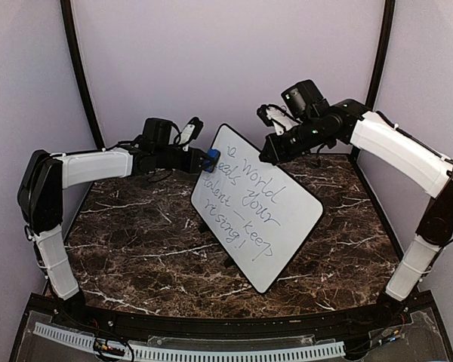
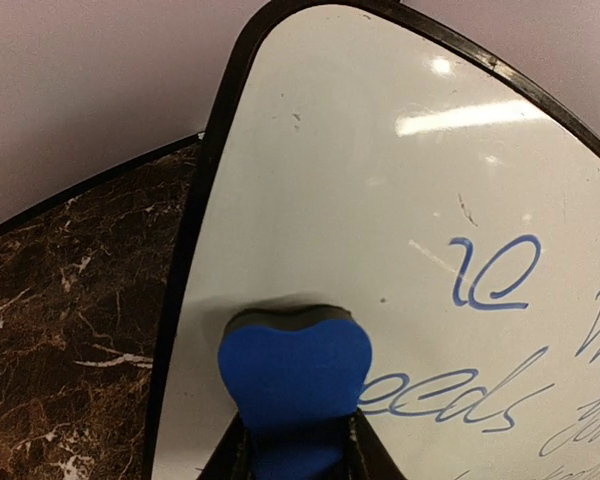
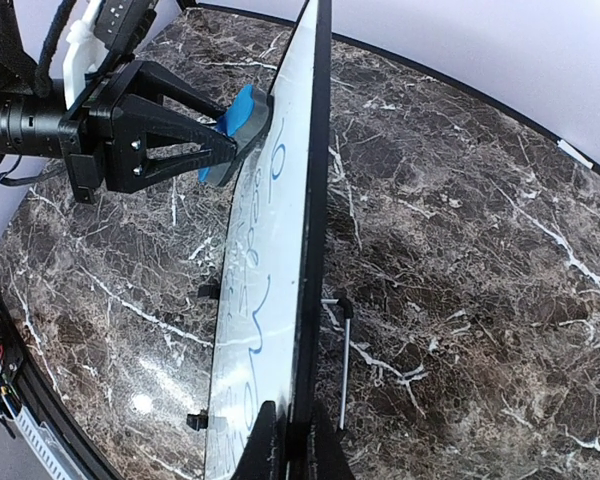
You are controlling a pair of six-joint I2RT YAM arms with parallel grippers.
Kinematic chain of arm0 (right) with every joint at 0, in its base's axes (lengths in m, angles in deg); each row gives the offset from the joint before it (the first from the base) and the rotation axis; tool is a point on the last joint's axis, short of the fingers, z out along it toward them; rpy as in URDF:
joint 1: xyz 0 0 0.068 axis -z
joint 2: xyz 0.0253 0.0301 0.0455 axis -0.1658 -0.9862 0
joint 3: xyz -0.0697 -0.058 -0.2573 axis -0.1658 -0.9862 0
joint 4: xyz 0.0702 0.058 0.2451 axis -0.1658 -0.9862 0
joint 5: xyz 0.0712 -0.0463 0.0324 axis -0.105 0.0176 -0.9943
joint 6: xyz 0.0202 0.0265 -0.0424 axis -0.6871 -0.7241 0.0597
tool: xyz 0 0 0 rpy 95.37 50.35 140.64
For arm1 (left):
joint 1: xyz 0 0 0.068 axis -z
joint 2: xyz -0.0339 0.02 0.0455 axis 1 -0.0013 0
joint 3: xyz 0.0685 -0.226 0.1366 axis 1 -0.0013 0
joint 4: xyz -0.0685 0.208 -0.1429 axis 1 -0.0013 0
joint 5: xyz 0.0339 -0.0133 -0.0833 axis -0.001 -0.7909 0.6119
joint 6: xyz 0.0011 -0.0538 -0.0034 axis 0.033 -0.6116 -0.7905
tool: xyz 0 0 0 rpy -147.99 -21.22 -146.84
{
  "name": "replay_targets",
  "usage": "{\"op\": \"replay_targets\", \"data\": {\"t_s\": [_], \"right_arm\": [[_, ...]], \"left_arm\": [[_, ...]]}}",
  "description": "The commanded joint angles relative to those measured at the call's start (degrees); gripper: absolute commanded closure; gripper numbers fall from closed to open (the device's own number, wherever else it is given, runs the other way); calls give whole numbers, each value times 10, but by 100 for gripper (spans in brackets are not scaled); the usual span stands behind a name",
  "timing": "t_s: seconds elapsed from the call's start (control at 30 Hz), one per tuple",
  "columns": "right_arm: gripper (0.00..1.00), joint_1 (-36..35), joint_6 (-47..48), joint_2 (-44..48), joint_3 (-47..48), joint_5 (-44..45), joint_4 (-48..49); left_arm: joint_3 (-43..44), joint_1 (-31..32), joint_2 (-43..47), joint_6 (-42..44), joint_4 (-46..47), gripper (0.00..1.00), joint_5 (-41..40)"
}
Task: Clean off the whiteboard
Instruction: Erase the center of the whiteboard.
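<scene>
The whiteboard (image 1: 268, 219) stands tilted on the marble table, with blue handwriting across its face. My left gripper (image 1: 204, 160) is shut on a blue eraser (image 1: 211, 158) and presses its dark felt side against the board's upper left corner. In the left wrist view the eraser (image 2: 293, 372) sits just left of the written word "needs", on the whiteboard (image 2: 380, 180). My right gripper (image 3: 295, 445) is shut on the board's thin black edge (image 3: 314, 220), holding it from the top right. The right wrist view also shows the left gripper (image 3: 220, 140) with the eraser (image 3: 242, 108) on the board's face.
A thin metal prop rod (image 3: 345, 365) stands behind the board. Small black clips (image 3: 208, 291) stick out on its front side. The dark marble table (image 1: 136, 226) is ringed by purple walls and two black posts (image 1: 79, 68).
</scene>
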State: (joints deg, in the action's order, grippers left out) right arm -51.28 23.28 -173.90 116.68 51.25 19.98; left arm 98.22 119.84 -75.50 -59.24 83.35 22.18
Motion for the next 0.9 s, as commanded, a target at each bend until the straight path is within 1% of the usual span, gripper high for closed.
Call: {"op": "replay_targets", "data": {"t_s": [0.0,0.17,0.37,0.47,0.7,0.8,0.87], "right_arm": [[100,-34,85,-10,6,-22,-1],[100,-39,83,-25,23,-22,-15],[100,-42,85,-24,22,-17,-20],[100,-42,87,-25,20,-15,-20],[100,-42,86,-30,18,-17,-19],[100,-42,82,-34,25,-13,-23],[100,-43,81,-34,31,-15,-27]], "left_arm": [[11,8,13,3,2,100,0],[-13,8,6,9,4,100,-3],[-32,8,-4,7,14,100,15],[-14,8,-3,5,19,100,26],[74,8,-6,2,1,100,45],[80,9,-5,-1,-5,100,48],[68,15,1,-1,-7,100,48]]}}
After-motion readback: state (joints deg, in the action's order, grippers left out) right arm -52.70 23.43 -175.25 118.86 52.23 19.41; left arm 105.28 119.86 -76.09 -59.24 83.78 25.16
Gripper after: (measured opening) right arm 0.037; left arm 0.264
